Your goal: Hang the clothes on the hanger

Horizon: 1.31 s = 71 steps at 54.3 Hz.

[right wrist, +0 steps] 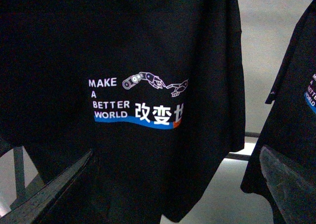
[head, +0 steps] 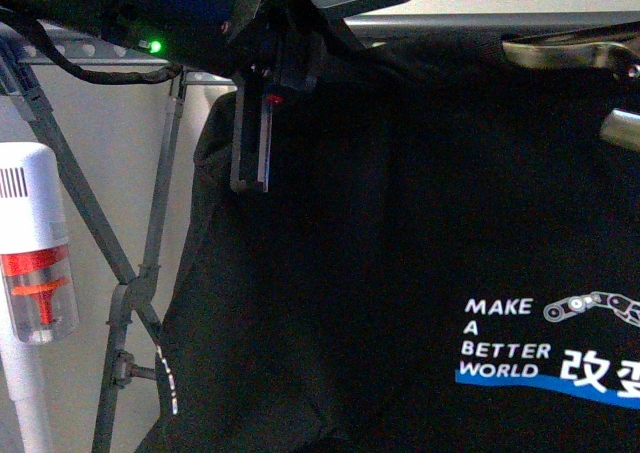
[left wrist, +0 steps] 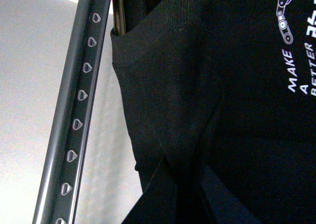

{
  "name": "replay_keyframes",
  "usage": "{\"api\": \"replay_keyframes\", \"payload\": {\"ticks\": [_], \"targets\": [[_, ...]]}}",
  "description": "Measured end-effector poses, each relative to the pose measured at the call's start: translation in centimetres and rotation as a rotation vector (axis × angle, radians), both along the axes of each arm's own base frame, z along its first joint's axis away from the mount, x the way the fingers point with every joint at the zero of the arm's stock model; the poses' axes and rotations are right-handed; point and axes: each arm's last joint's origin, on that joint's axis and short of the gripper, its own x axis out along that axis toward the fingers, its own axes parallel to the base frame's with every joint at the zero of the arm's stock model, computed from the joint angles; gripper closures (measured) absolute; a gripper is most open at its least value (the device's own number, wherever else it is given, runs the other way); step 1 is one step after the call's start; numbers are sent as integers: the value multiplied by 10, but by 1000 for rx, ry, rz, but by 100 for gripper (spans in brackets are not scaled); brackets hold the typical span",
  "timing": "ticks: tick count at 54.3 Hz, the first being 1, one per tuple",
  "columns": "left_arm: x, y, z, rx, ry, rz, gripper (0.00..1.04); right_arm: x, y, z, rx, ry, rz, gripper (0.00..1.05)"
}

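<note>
Left pincer (left wrist: pixel 183 169): two dark fingers rise into the left wrist view with a fold of cloth in the gap between them. We cannot tell whether they pinch that fold or only stand either side of it.
Right pincer (right wrist: pixel 176 152): spread wide, its grey fingers (right wrist: pixel 54 189) sit at opposite lower corners of the right wrist view with nothing held between them.
T-shirt (head: pixel 380 273): black, it hangs from the top of the rack (left wrist: pixel 74 140), right against the left pincer and in front of the right pincer. We read its white "MAKE A BETTER WORLD" print straight across that pincer's open gap.
Rack: the grey top rail with heart-shaped holes runs just beside the left pincer, on the side where the cloth ends. In the front view, slanted legs drop below it.
Hidden: the shirt covers only the lower part of the rail beyond the left pincer, and we cannot find the collar.
Cut off: in the front view the Chinese characters and the robot-arm drawing run off the edge. The left arm, with a green light (head: pixel 153 45), fills the top, and one finger shows edge-on.
Hard to make out: the pale metallic parts at the front view's upper right are blurred.
Second black garment (right wrist: pixel 291 115): it hangs past one finger of the right pincer and is cut by the frame.
Room: a plain pale wall (left wrist: pixel 29 85) stands behind the rack. A white appliance (head: pixel 30 188) with a red-orange clear section stands beyond the legs, well apart from the left pincer.
</note>
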Motion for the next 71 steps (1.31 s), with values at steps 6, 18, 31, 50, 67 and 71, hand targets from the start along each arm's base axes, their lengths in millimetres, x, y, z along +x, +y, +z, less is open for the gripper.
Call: {"api": "replay_keyframes", "payload": {"ticks": [6,18,31,50,67,71], "targets": [[0,0,0,0,0,2,100,3,-11,4,148,196,205,7],[0,1,-1,1,1,1,100,61,-86,69,-206,59,201,7],[0,-1,-1,1,0,-4,100,134,-102,113,-967,-89,260,7],[0,0,-1,1,0,-3,100,184,-79,185,-1458,-322,332,7],[0,0,-1,2,-1,-2,100,205,-64,219,-1523,-315,314,7],[0,0,-1,2,-1,0,100,213,-64,218,-1520,-288,311,7]]}}
